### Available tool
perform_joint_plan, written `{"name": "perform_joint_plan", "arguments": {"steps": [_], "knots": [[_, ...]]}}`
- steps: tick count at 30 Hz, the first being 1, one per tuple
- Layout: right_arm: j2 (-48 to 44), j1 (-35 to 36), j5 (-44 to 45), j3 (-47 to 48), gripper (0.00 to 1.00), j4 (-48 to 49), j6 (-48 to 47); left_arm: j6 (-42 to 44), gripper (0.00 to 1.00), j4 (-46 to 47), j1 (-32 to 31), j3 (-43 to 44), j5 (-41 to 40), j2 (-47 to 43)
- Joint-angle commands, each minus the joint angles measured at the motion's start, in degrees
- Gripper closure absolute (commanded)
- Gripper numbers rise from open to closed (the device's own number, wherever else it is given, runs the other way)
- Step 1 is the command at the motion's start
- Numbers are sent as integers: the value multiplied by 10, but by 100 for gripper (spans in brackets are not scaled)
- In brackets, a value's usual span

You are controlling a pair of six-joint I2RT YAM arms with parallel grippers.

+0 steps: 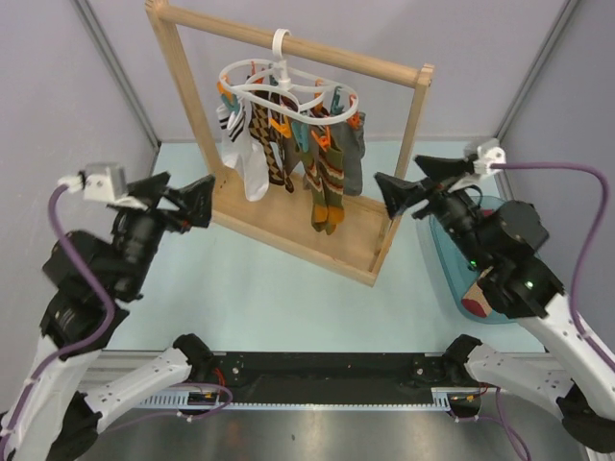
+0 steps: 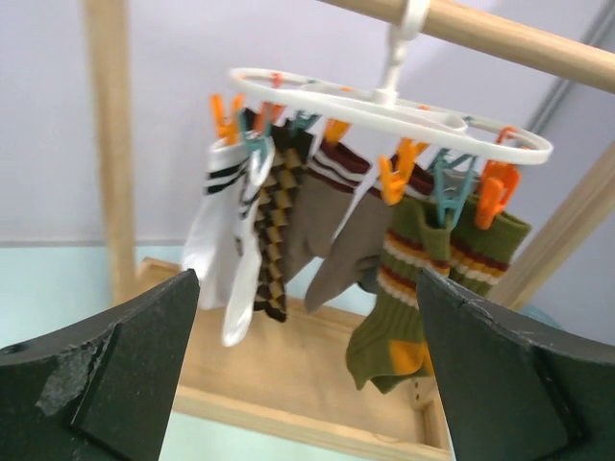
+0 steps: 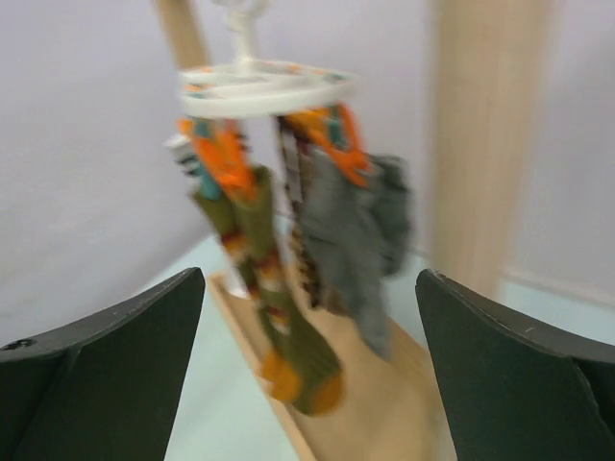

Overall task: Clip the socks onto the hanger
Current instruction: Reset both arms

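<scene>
The white ring hanger (image 1: 288,88) hangs by its hook from the rack's top bar, with orange and teal clips round it. Several socks hang clipped under it: a white striped one (image 1: 252,168), a brown argyle one (image 1: 276,158), olive-orange striped ones (image 1: 327,197) and a grey one (image 1: 354,163). My left gripper (image 1: 187,192) stands open to the rack's left, holding nothing. My right gripper (image 1: 399,182) stands open to its right, also holding nothing. The left wrist view shows the hanger (image 2: 384,104) and socks (image 2: 404,288) beyond the open gripper (image 2: 307,288). The right wrist view is blurred, with the gripper (image 3: 309,288) open before the socks (image 3: 351,240).
The tall wooden rack frame (image 1: 317,50) stands on a plank base (image 1: 288,229) in the middle of the pale green table. A teal tub (image 1: 444,254) sits at the right under my right arm, with a dark red and tan piece of fabric (image 1: 478,300) in it. Grey walls close in on both sides.
</scene>
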Motion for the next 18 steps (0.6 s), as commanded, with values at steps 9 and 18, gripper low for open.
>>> {"name": "perform_joint_plan", "arguments": {"steps": [9, 18], "knots": [[-176, -6, 421, -17, 0, -292, -9, 16, 0, -28, -3, -169, -135, -205], [-235, -6, 472, -62, 0, -315, 14, -5, 0, -56, -3, -202, -169, -254]]}}
